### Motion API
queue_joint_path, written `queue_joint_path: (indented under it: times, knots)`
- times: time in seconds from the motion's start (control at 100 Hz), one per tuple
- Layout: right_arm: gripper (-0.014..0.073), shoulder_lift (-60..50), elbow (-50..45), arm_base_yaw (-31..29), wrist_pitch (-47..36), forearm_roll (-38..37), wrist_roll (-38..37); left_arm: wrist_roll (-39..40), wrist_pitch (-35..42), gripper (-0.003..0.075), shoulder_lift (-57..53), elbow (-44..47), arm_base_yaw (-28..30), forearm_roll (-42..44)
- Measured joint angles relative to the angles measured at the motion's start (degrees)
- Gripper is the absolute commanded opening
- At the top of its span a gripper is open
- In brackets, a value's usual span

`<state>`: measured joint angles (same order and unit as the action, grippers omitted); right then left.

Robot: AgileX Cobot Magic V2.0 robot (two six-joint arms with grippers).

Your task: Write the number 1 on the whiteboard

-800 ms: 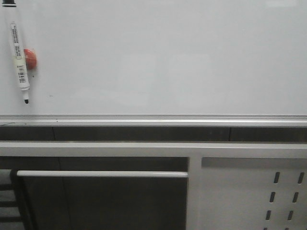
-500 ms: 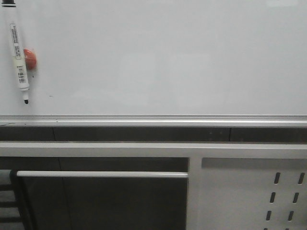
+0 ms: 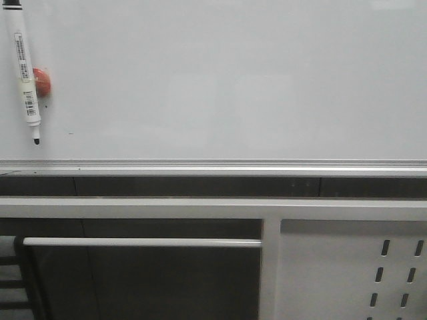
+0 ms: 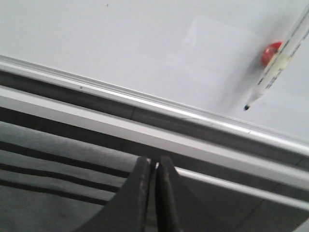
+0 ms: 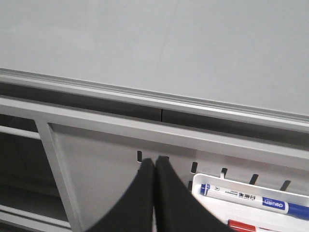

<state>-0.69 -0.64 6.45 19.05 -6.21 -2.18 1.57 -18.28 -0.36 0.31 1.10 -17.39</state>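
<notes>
The whiteboard (image 3: 233,80) fills the upper half of the front view, with its silver bottom rail (image 3: 213,163) below. The number 1 is out of view. A white marker (image 3: 27,80) hangs tip down against the board at the far left, beside a red magnet (image 3: 43,81). The left wrist view also shows this marker (image 4: 273,75) and magnet (image 4: 269,52). My left gripper (image 4: 153,162) is shut and empty, below the rail. My right gripper (image 5: 154,162) is also shut and empty, in front of the perforated panel.
A white perforated metal panel (image 3: 347,267) stands below the board on the right. A white tray (image 5: 289,193) hooked on it holds a blue-capped marker (image 5: 251,198) and a red item (image 5: 241,224). A grey horizontal bar (image 3: 140,242) crosses the dark opening at lower left.
The marker's black end still reaches up to the top edge of the front view, as before. Its tip stays at about the same place.
</notes>
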Motion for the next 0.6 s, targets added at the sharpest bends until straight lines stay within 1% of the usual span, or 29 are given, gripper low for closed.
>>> queue_joint_path:
  times: [0.07, 0.13, 0.2, 0.28, 0.39, 0.46, 0.54, 0.6]
  knots:
    - [-0.0079, 0.0, 0.0, 0.0, -0.7, -0.23, 0.0, 0.0, 1.21, -0.0001, 0.0, 0.0, 0.0, -8.73]
    - [-0.0079, 0.0, -0.07, 0.0, -2.41, -0.5, 0.0, 0.0, 2.12, -0.0001, 0.0, 0.0, 0.0, -14.35]
    - [-0.0079, 0.0, -0.07, 0.0, -7.69, 0.82, 0.0, 0.0, 3.98, -0.0001, 0.0, 0.0, 0.0, -19.83]
    - [-0.0079, 0.0, -0.07, 0.0, -16.07, 7.34, 0.0, 0.0, 5.7, -0.0001, 0.0, 0.0, 0.0, -26.0]
    - [-0.0079, 0.0, -0.07, 0.0, -25.37, 17.82, 0.0, 0.0, 7.25, 0.0, 0.0, 0.0, 0.0, -30.7]
    - [-0.0079, 0.0, -0.07, 0.0, -28.23, 24.14, -0.09, 0.0, 8.25, 0.0, 0.0, 0.0, 0.04, -31.94]
    - [-0.0079, 0.0, -0.07, 0.0, -29.19, 31.26, -0.13, -0.65, 8.25, 0.0, 0.0, 0.0, 0.04, -32.2]
    - [-0.0079, 0.0, -0.07, 0.0, -29.04, 33.94, -0.22, -3.43, 7.39, 0.0, 0.0, -0.26, 0.04, -32.2]
